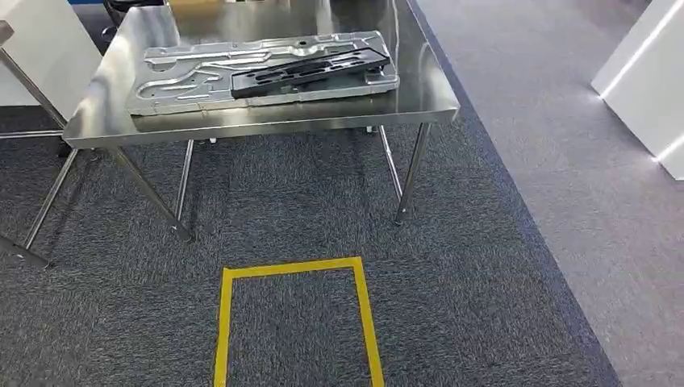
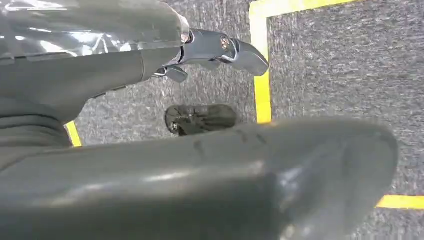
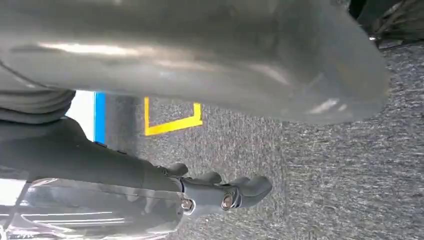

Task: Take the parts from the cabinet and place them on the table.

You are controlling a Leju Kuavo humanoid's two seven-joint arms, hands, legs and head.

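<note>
Head view: we see one stainless-steel tabletop on thin metal legs, standing on dark grey carpet. A lighter grey floor strip runs along the carpet's right side, with white furniture at both upper corners of the picture. One rectangle of yellow tape is marked on the carpet in front of the tabletop.

Parts: we count two. One large silver stamped panel lies flat on the tabletop, its long axis running left to right along the near edge. One black elongated part rests on top of the panel, its long axis also roughly left to right, the right end angled slightly away from us.

Left wrist view: the left hand hangs over the carpet beside a yellow tape line, fingers apart and nothing held. Right wrist view: the right hand likewise hangs over the carpet, fingers slightly bent and apart, holding nothing. Both parts lie well apart from either hand, up on the tabletop ahead of them.
</note>
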